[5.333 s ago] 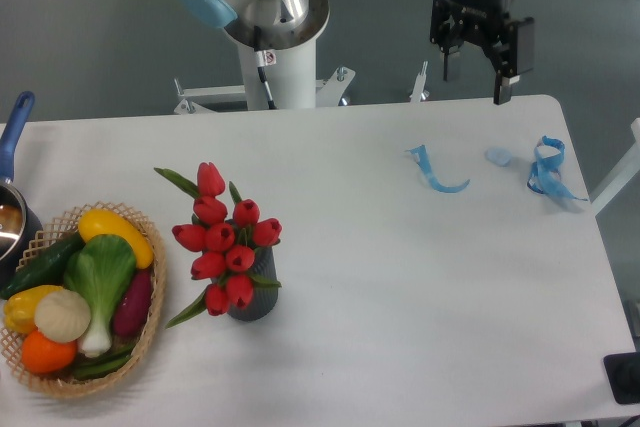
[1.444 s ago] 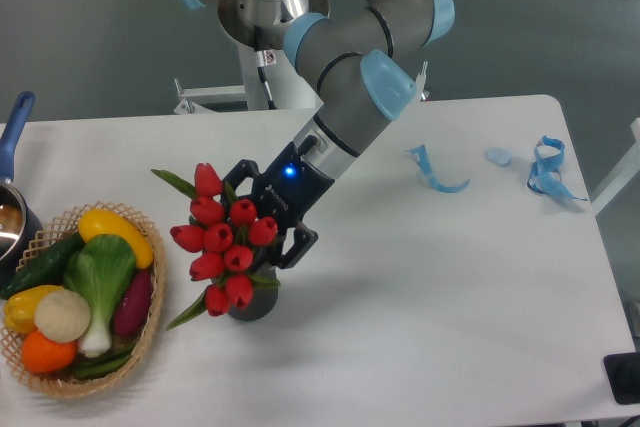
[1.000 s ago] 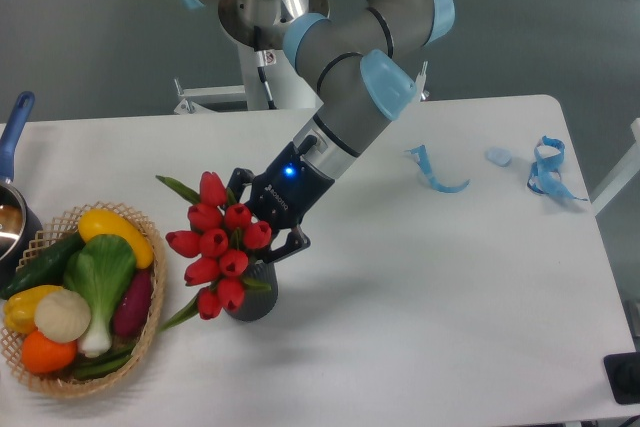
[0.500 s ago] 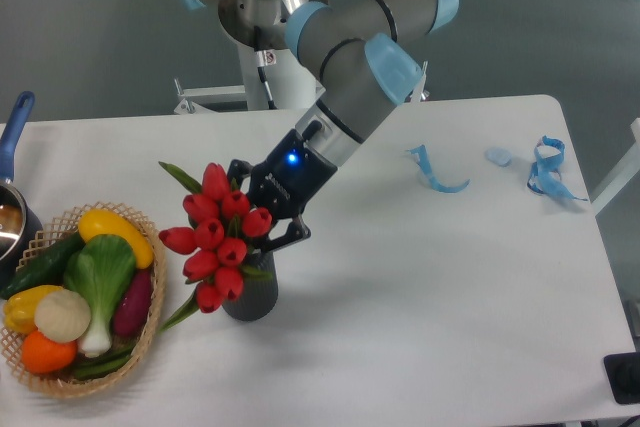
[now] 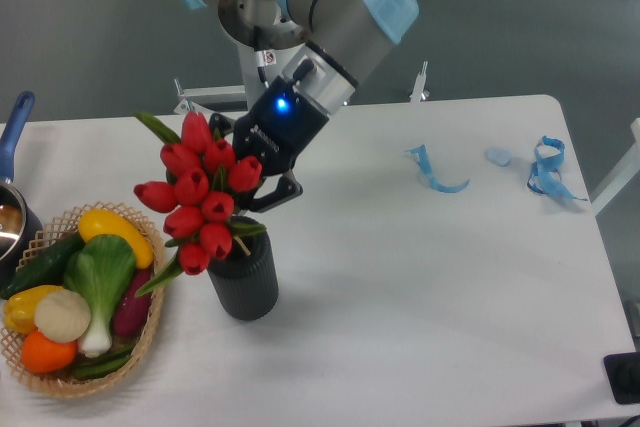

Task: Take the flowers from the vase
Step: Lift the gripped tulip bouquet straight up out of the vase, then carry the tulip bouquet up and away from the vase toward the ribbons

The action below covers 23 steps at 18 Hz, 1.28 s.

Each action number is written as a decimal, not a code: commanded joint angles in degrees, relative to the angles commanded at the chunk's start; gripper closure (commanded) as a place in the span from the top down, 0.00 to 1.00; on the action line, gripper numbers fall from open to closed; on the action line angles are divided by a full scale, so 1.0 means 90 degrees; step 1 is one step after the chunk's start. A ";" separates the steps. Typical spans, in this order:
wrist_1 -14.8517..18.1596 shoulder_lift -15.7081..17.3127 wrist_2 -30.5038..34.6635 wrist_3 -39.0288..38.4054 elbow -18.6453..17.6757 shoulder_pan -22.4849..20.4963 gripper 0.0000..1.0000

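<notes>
Above the vase mouth, left of table centre: the flowers (image 5: pixel 198 194), a tight bunch of red tulip buds, tilted up and to the left, lowest buds right at the rim of the vase (image 5: pixel 243 278), a long green leaf hanging down-left toward the wicker basket (image 5: pixel 150 332), another leaf poking out top-left of the bunch. Can't tell whether the stem ends are clear of the vase or only just inside the mouth, the buds hide that spot. Vase is dark grey, ribbed, upright on the white table (image 5: pixel 420 317), just right of the basket. gripper (image 5: pixel 258 185) sits right behind the bunch on its right side, black fingers closed in on the stems under the heads, one finger tip showing at the lower right of the buds, the other mostly hidden by the blooms; blue light lit on the gripper body. Arm comes in from the upper right, forearm slanting down-left from a blue-capped joint near the top edge, wrist angled so the gripper points down and left at the bunch; robot base column behind the table's far edge. Basket holds vegetables: yellow, green, purple, orange, whitish. Blue-handled pot (image 5: pixel 12 197) at the left edge. Blue ribbon scraps (image 5: pixel 545 169) lie well apart at far right of the table
</notes>
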<state>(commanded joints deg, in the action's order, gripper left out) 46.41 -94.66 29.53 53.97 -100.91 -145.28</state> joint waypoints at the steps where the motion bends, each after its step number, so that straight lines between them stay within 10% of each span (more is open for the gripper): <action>1: 0.0000 0.0000 -0.0010 -0.0069 0.0088 -0.0010 0.40; 11: 0.0010 -0.0010 -0.0205 -0.1045 0.1153 -0.0624 0.40; 23: -0.0029 -0.0683 -0.0137 0.0321 0.1066 -0.2070 0.40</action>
<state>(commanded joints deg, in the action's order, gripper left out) 46.14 -100.81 28.30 56.86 -91.32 -163.91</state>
